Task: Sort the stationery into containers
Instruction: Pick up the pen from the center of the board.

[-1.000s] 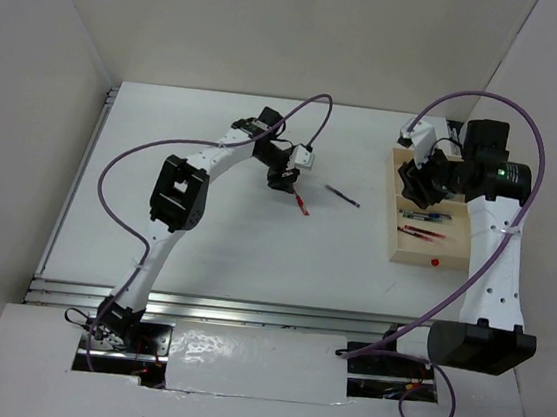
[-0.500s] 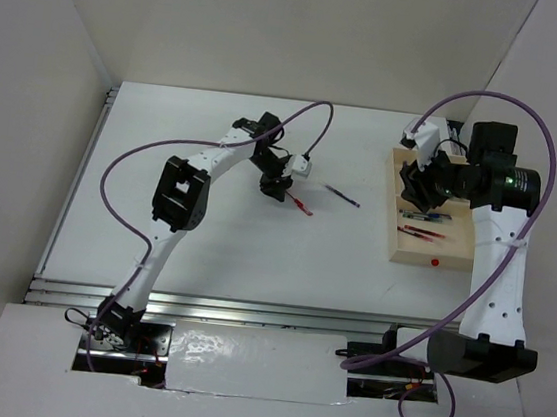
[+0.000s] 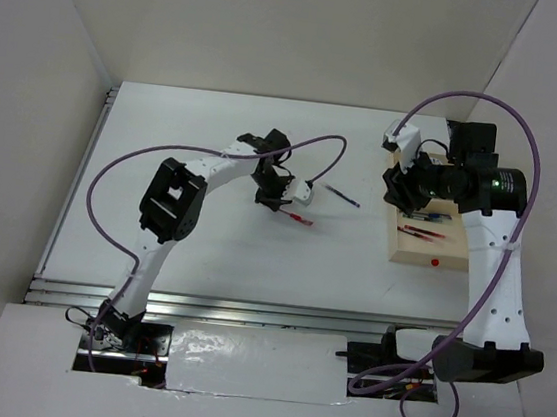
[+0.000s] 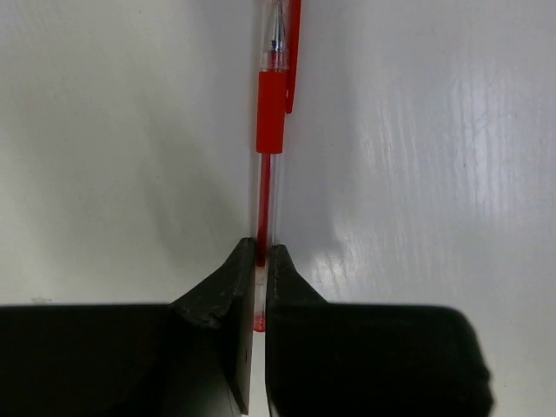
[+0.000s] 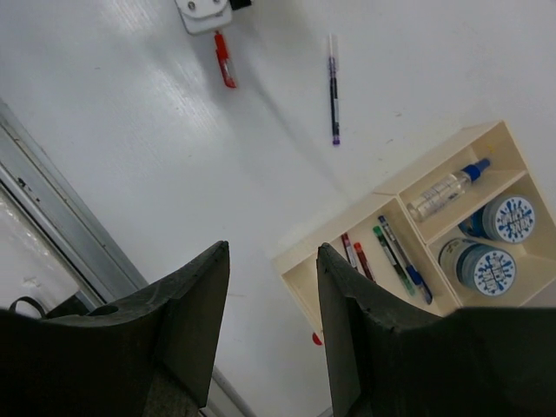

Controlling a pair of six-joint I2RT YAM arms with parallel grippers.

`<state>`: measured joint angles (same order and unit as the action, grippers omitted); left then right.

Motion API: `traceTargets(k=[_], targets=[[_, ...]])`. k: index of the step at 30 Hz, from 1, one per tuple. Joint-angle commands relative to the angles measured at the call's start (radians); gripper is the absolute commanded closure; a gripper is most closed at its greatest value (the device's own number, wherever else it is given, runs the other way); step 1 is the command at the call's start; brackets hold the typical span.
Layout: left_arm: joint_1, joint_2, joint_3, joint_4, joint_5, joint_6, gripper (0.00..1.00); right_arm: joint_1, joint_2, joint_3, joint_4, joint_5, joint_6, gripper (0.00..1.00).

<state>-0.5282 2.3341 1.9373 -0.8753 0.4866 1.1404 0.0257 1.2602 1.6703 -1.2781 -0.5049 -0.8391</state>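
Note:
My left gripper (image 4: 261,248) is shut on the end of a red pen (image 4: 271,113), whose tip points away from the fingers, low over the white table. From above, the left gripper (image 3: 277,200) is mid-table and the red pen (image 3: 300,218) sticks out to its right. A dark pen (image 3: 343,196) lies loose on the table further right. My right gripper (image 5: 271,252) hangs open and empty above the left edge of the beige tray (image 5: 300,274). The tray holds several pens (image 5: 391,256), a small bottle (image 5: 445,184) and two patterned rolls (image 5: 508,217).
The tray (image 3: 414,252) sits at the right side of the table, a red dot (image 3: 434,262) on its near edge. White walls close in the table at the back and sides. A metal rail (image 3: 207,306) runs along the near edge.
The left gripper closed on the red pen, which swung and shifted a little toward the near edge. The right gripper moved left, from over the tray to its left edge.

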Motion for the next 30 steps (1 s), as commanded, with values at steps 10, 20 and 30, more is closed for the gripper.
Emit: traceTargets(k=[10,20,30], targets=[[-0.11,-0.488,-0.444,0.341,0.032,-0.064,1.0,0.104,0.123,-0.109,-0.001,-0.37,0.228,0.42],[-0.257,-0.742,-0.52,0.306,0.012,-0.014,1.0,0.289,0.217,-0.126,0.112,-0.425,0.374,0.41],[-0.331,-0.8,-0.494,0.292,-0.063,-0.004,1.0,0.353,0.297,-0.127,0.089,-0.39,0.37,0.41]])
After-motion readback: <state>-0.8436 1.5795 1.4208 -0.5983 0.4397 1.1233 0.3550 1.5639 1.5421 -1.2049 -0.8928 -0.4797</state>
